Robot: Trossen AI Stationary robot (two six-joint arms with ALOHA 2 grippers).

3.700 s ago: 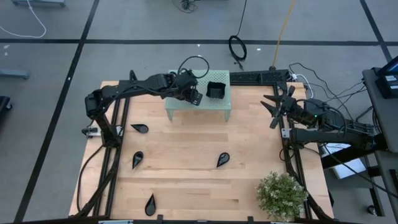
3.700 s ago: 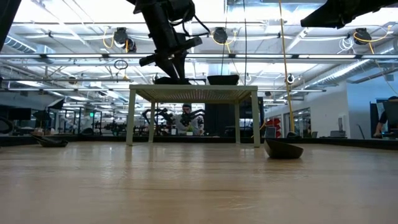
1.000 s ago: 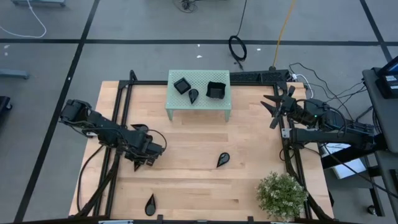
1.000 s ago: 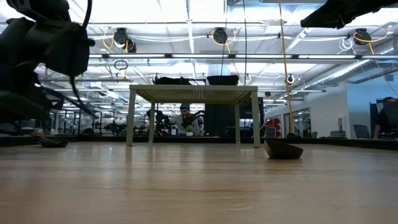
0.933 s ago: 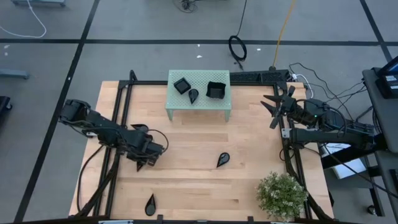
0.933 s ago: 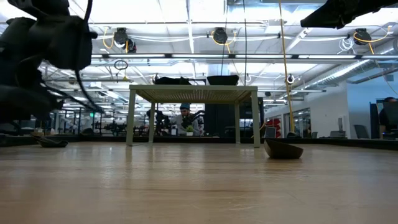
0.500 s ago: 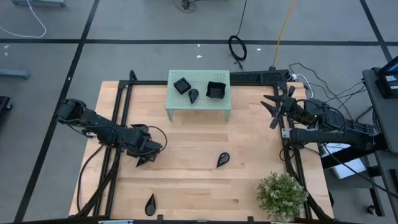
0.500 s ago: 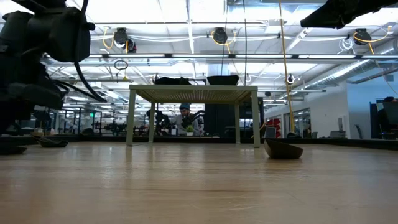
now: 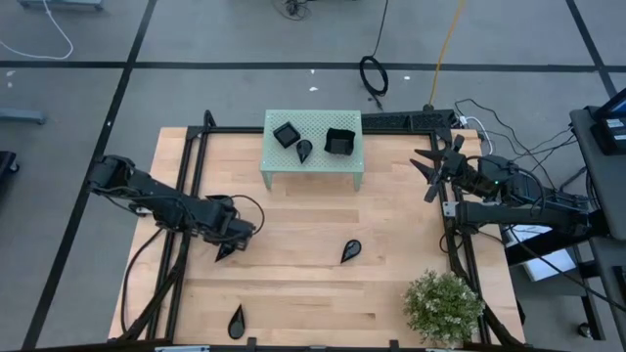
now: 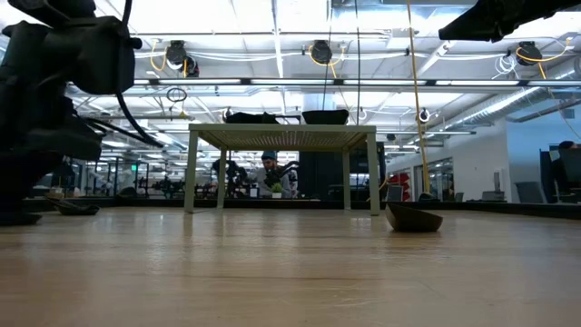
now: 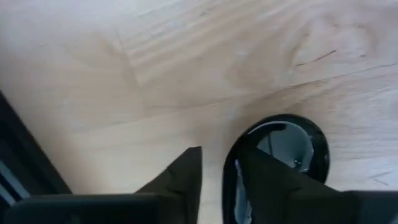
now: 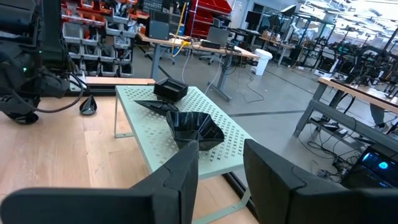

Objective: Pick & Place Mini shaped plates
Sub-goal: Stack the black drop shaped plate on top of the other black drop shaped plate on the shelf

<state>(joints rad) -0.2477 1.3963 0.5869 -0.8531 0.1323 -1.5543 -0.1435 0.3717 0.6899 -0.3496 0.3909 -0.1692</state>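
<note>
Black teardrop plate (image 11: 280, 152) on the wood table (image 9: 391, 210), rim now between the left gripper (image 11: 217, 171) fingers, narrower than a second ago; grip unconfirmed. Right gripper (image 12: 221, 162) unchanged, open, empty.

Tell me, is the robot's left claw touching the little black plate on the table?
Touching. In the left wrist view, one finger of the left gripper reaches inside the teardrop plate, its rim caught between both fingers, though the fingers haven't plainly squeezed it.
</note>
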